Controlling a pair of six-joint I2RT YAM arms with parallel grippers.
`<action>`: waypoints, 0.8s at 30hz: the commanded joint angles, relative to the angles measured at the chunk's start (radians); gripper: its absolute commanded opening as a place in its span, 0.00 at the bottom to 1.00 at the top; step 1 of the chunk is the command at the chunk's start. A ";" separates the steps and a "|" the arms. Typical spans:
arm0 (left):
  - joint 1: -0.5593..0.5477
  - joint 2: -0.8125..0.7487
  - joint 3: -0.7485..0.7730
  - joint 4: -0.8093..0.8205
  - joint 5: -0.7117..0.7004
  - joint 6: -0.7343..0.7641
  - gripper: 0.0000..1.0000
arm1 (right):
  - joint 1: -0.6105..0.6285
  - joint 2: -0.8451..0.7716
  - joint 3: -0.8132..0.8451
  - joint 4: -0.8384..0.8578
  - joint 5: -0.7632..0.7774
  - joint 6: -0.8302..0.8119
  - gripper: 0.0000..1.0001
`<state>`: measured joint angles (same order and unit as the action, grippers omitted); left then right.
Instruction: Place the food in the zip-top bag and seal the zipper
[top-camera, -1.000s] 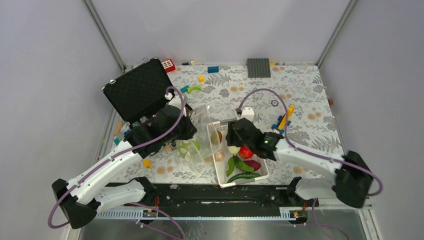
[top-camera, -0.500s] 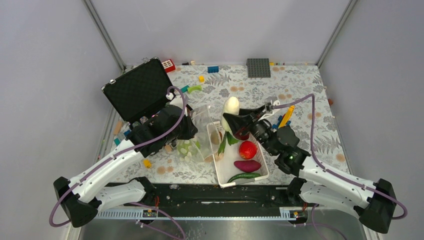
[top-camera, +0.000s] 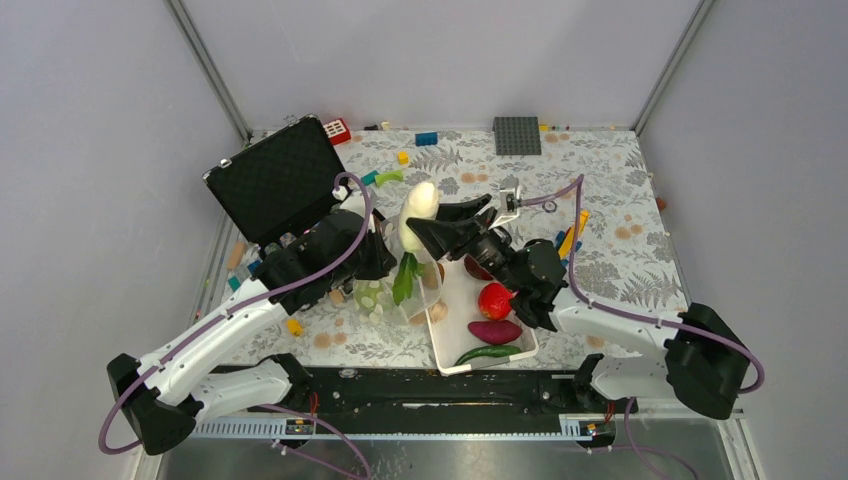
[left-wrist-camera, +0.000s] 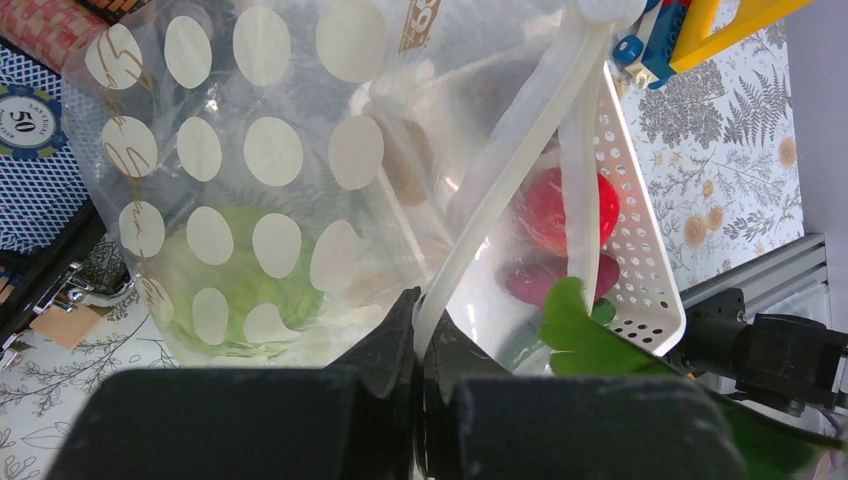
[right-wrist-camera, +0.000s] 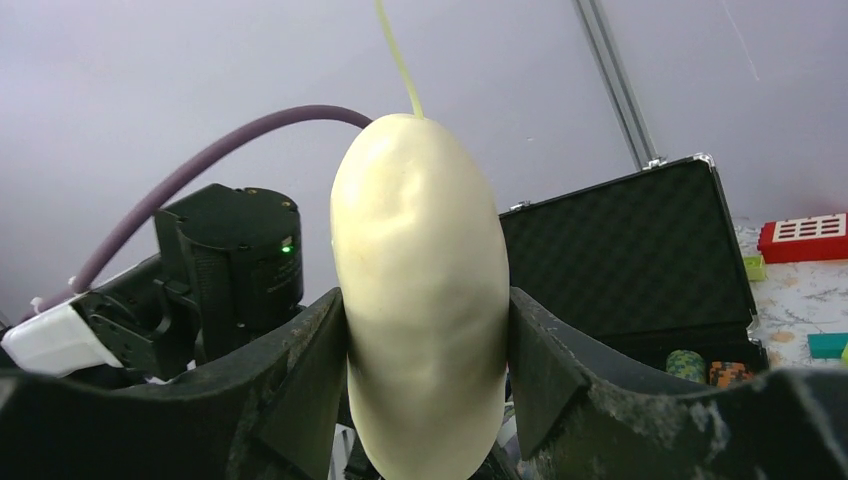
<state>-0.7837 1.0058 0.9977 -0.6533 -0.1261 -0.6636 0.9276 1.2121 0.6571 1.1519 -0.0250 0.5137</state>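
Top external, white radish (top-camera: 418, 212): held up off the surface, above the bag's far edge, pale end raised and green leaves (top-camera: 405, 280) hanging down at the bag mouth.
Right hand (top-camera: 424, 230): clenched on the radish, one black finger on each side; in the right wrist view the smooth, cream, oval body fills the gap between the fingers.
Hard to make out: the radish's leaf end is cut off at the bottom of the right wrist view; a brown oval (left-wrist-camera: 405, 175) shows through the plastic, and I cannot tell whether it is inside the bag or behind it.
Zip-top bag (left-wrist-camera: 300, 120): clear, floppy, printed with cream dots, standing open just left of the basket.
Bag contents: a green cabbage (left-wrist-camera: 235, 290) at the bottom.
Zipper (left-wrist-camera: 505, 170): a pale strip along the mouth, one end pinched in the left hand (left-wrist-camera: 420, 340), which is clamped tight on it.
White basket (top-camera: 440, 350): slotted plastic, holding a red tomato (top-camera: 495, 300), a purple sweet potato (top-camera: 495, 331) and a long green pepper (top-camera: 488, 353); a dark-red bulb (top-camera: 478, 268) is partly hidden by the right arm.
Black case (top-camera: 275, 180): open, foam-lined, behind the left arm.
Surface (top-camera: 600, 200): floral cloth with scattered toy bricks and a grey baseplate (top-camera: 517, 135) at the far edge.
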 joint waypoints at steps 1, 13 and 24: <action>0.005 -0.007 0.024 0.024 0.032 -0.011 0.00 | 0.001 0.049 0.001 0.167 0.019 0.029 0.09; 0.010 -0.029 0.031 0.001 0.034 0.005 0.00 | 0.002 0.131 -0.126 0.236 0.178 -0.129 0.08; 0.026 -0.024 0.062 -0.007 -0.013 0.003 0.00 | 0.052 0.108 -0.096 0.033 0.100 -0.270 0.09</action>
<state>-0.7658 0.9913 1.0065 -0.6750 -0.1032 -0.6586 0.9459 1.3518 0.5240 1.2572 0.1101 0.3248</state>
